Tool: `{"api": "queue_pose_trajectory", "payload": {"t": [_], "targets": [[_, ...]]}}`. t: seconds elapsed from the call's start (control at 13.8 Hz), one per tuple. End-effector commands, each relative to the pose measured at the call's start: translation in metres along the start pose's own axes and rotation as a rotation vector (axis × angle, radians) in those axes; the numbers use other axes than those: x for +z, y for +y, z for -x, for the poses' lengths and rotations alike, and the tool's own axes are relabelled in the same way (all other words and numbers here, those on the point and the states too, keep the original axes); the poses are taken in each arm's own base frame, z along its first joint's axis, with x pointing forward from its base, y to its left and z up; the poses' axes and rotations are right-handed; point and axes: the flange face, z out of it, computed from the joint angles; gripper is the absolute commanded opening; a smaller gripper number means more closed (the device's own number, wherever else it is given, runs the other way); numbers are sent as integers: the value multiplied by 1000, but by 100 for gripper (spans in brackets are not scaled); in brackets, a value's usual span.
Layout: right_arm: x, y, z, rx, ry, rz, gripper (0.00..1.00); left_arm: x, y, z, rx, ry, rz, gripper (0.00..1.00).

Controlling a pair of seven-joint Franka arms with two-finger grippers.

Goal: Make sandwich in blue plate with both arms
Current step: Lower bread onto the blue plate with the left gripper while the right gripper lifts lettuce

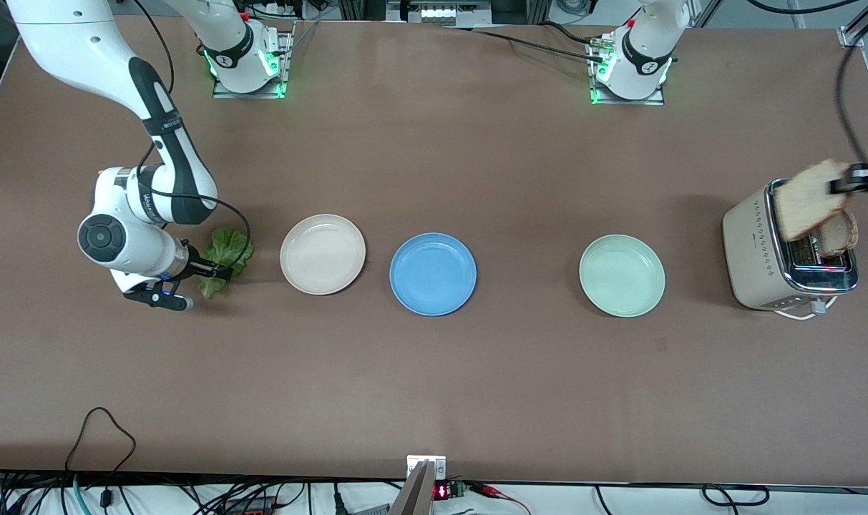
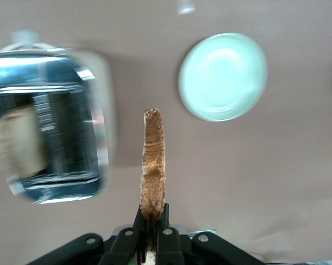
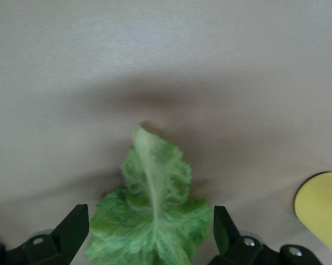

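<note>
**Bread slice lifted over toaster; lettuce between open fingers**

The left gripper [image 2: 153, 229] was clamped on a light-brown bread slice [image 1: 806, 199], held edge-up above the toaster [image 1: 756, 250] at the left arm's end of the table. A second slice [image 1: 838, 232] sat in a toaster slot. The right gripper [image 3: 149, 234] stood low with fingers spread wide on either side of a ruffled green lettuce leaf [image 1: 225, 259] lying on the table [image 1: 434, 386], beside the cream plate [image 1: 323, 254]. The blue plate [image 1: 433, 273], round and plain, lay bare between the cream plate and the mint plate [image 1: 622, 275].
</note>
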Motion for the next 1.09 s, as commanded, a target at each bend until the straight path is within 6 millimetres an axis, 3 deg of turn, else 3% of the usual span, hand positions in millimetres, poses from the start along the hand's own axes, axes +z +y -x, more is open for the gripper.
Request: {"api": "queue_pose_trajectory", "payload": {"t": [0.0, 0.07, 0.29, 0.58, 0.65, 0.87, 1.01], "targets": [[10, 9, -3, 17, 17, -5, 100, 30, 60, -27, -12, -41, 164, 1], [17, 9, -4, 19, 14, -5, 100, 38, 88, -36, 2, -35, 203, 1], [30, 16, -6, 40, 4, -9, 100, 85, 184, -61, -30, -47, 296, 1], [39, 15, -7, 42, 4, -10, 100, 164, 316, -81, -48, -39, 289, 1], [40, 15, -7, 42, 2, -10, 93, 189, 342, -87, -28, -26, 292, 1], [40, 10, -5, 27, -2, -6, 43, 241, 384, -105, -30, 15, 360, 1], [41, 9, -5, 20, -6, -3, 13, 262, 409, -109, -22, 45, 393, 1]]}}
